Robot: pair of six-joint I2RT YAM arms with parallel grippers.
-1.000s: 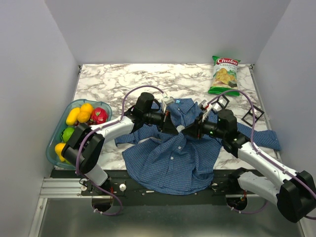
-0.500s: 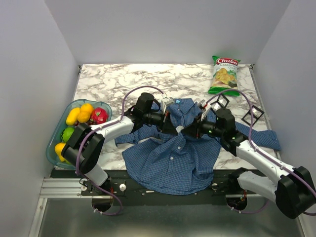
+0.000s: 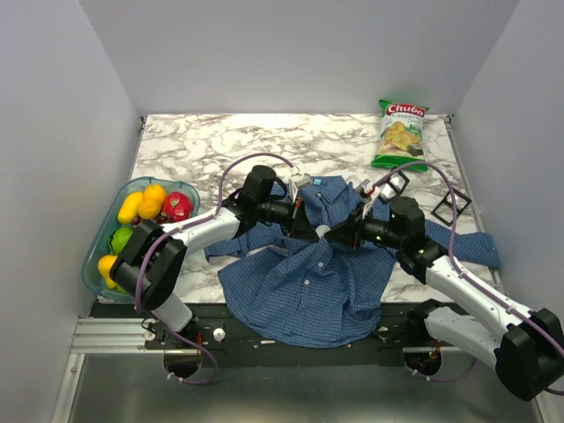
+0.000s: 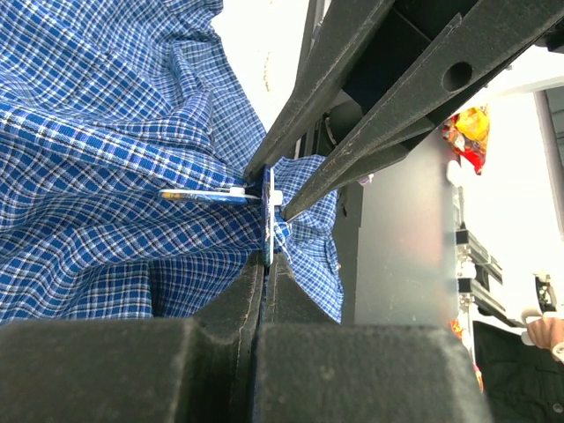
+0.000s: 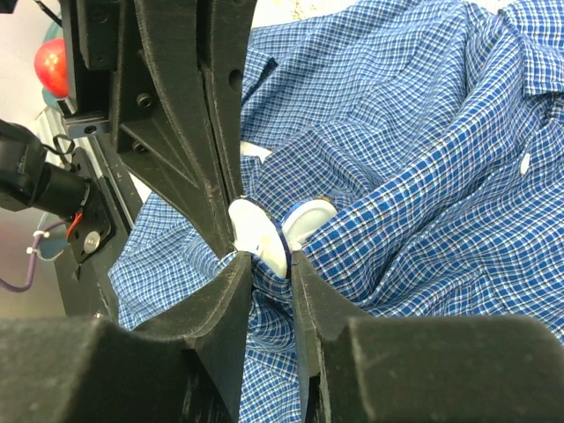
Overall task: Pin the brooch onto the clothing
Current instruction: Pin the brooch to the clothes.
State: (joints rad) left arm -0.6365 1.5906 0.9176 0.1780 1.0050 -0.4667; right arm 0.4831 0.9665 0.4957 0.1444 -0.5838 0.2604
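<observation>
The shirt (image 3: 300, 291) lies crumpled on the marble bench (image 3: 220, 141), in the middle of its near half. The collar points to the far side, and one sleeve trails off to the right. Both arms reach in over its chest area, and their tips meet there.

The brooch (image 5: 261, 238) is a small white round disc with a blue rim, held at a raised fold of the cloth. The right pincer (image 5: 266, 264) has its fingers partly apart, clamped on the disc with the fold of shirt bunched in between. A second white round piece (image 5: 304, 220) sits just beside the disc, half tucked under the cloth.

The left pincer (image 4: 267, 264) comes in from the opposite side with its fingers pressed together. The disc shows edge-on at their tips, and its thin rim seems to be pinched between them, though the close view leaves this uncertain.

At the left edge of the bench stands a clear bowl (image 3: 99, 264) with yellow, red and green fruit. A green crisp bag (image 3: 401, 134) lies at the far right corner.
</observation>
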